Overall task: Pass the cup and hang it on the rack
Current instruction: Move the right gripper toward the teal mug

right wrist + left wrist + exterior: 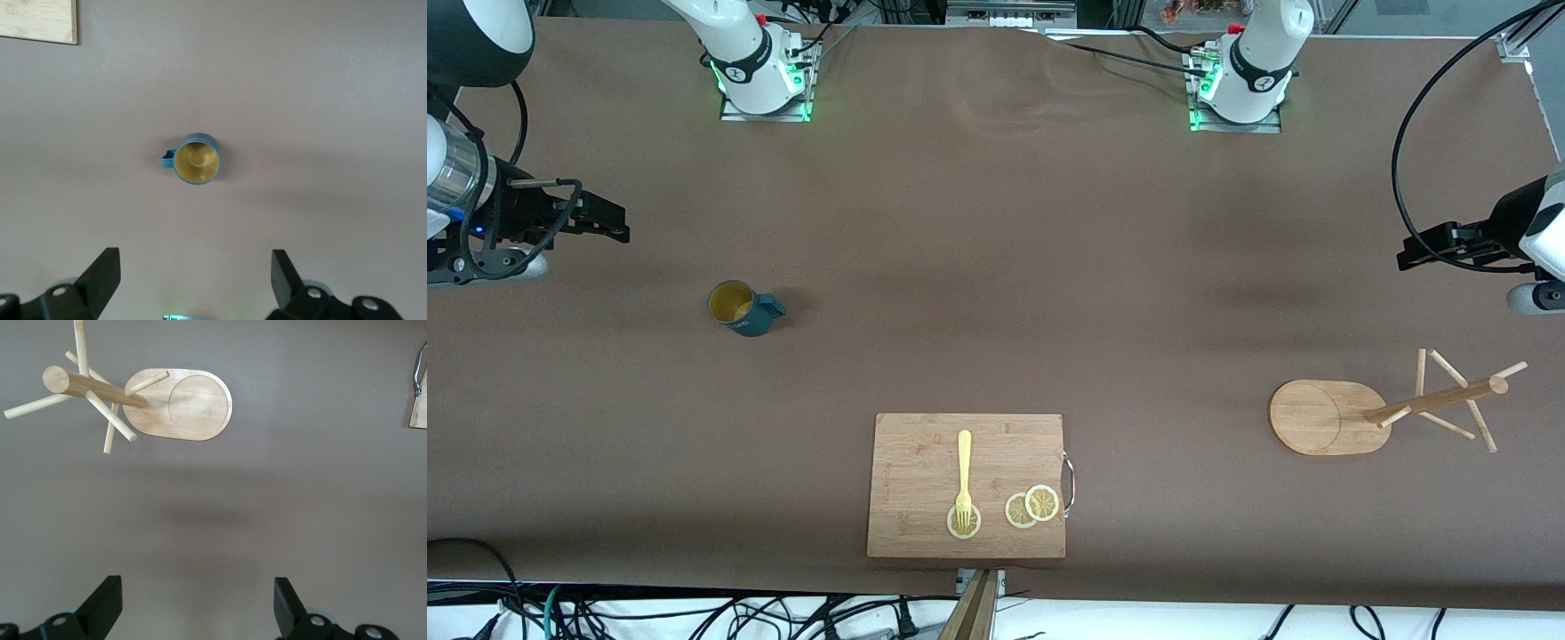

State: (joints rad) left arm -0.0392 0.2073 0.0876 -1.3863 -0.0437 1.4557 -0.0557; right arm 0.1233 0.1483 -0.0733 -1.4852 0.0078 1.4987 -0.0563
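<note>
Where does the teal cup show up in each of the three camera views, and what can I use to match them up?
Front view: the cup stands upright on the brown table, toward the right arm's end, farther from the camera than the cutting board.
Left wrist view: not in it.
Right wrist view: near the middle, seen from above, mouth up.
Shared landmark: the cutting board, whose corner shows in the right wrist view.

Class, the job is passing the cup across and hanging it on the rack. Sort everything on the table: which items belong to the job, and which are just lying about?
Belongs to the job:
- cup, upright on the table
- rack
- right end effector, open
- left end effector, open

Just lying about:
- cutting board
- fork
- lemon slices
</note>
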